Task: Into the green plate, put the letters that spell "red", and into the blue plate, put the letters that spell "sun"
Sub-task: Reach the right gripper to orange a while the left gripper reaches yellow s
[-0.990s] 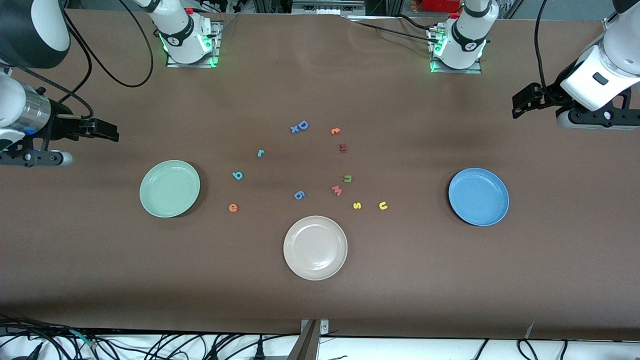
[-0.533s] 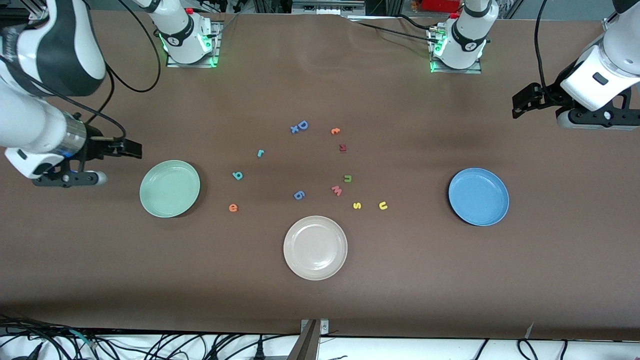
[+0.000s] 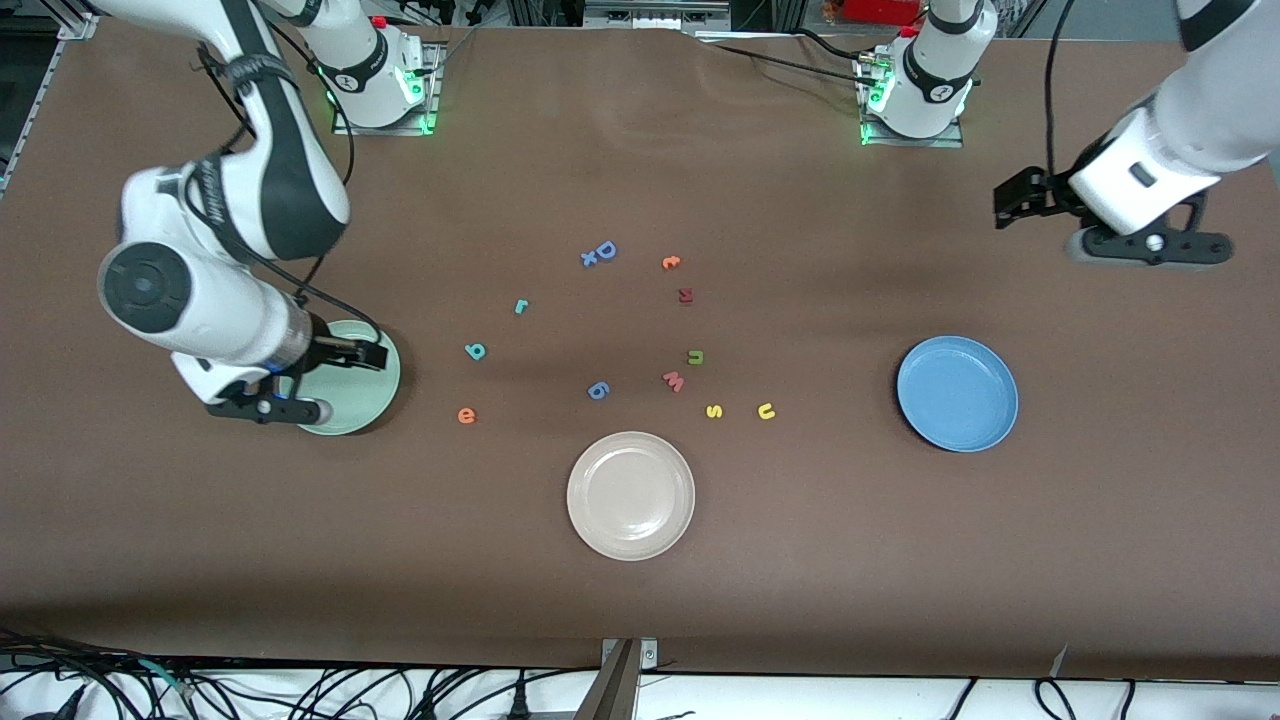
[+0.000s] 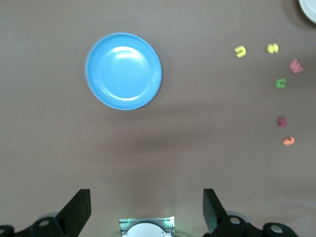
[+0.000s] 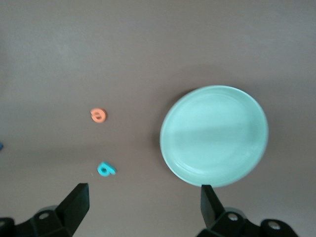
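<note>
Between the plates lie the teal "r" (image 3: 520,306), teal "d" (image 3: 475,351), orange "e" (image 3: 466,415), olive "n" (image 3: 696,357), yellow "s" (image 3: 714,411) and yellow "u" (image 3: 766,411). My right gripper (image 3: 378,355) hangs open and empty over the green plate (image 3: 355,402), whose side toward the right arm's end the arm hides. Its wrist view shows the green plate (image 5: 214,136), "e" (image 5: 98,115) and "d" (image 5: 105,170) past the open right gripper (image 5: 143,200). The left gripper (image 3: 1008,200) is open over bare table, with the blue plate (image 3: 957,393) nearer the front camera. The left wrist view has the blue plate (image 4: 123,70), "u" (image 4: 240,51), "s" (image 4: 272,48) and "n" (image 4: 280,83).
A cream plate (image 3: 630,495) sits nearest the front camera. Among the letters are a blue capital "D" (image 3: 604,250), an orange piece (image 3: 671,262), a dark red letter (image 3: 685,295), a pink "w" (image 3: 674,380) and a blue "6" piece (image 3: 598,389).
My right arm has swung in from the table's end until its gripper is over the green plate. The left gripper has shifted slightly toward the table's middle. No letter has moved.
</note>
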Robot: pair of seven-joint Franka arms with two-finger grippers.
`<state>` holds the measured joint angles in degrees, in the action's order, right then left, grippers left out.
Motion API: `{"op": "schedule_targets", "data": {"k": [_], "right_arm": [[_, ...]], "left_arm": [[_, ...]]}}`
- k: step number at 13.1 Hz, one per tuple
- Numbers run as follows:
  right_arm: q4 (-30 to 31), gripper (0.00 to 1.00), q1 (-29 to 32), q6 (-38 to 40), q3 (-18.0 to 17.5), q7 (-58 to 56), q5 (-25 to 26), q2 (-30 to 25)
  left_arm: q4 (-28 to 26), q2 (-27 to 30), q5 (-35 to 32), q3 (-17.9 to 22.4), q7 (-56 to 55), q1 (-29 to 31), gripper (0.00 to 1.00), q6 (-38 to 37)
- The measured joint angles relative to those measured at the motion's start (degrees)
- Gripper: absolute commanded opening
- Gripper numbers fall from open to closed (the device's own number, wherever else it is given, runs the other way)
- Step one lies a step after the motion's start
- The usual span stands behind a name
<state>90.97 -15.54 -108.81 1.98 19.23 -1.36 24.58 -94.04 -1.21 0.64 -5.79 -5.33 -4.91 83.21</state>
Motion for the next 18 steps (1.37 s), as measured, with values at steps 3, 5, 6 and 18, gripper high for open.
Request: {"op": "schedule_targets", "data": {"k": [3,5,6,18], "right_arm": [[0.10,1.00,-1.69,-7.06,0.01,4.47,-2.28,5.04],[0.10,1.00,-2.48,-10.09,0.01,7.26,-2.33,7.63],[0.11,1.00,-2.71,-11.25,0.02,8.55,-2.34,8.62],[9.42,1.00,-6.68,-31.73,0.12,17.03,-2.34,12.85]], "left_arm": [[0.01,-1.57,0.00,-1.42,-0.20,-2.64,1.00,-0.17],[-0.01,-4.05,0.01,-3.00,-0.26,-3.06,1.00,0.34],[-0.01,-5.80,0.01,-3.30,-0.30,-3.17,1.00,1.88],[0.44,-29.40,0.00,-3.72,-3.07,-12.12,1.00,40.13]]}}
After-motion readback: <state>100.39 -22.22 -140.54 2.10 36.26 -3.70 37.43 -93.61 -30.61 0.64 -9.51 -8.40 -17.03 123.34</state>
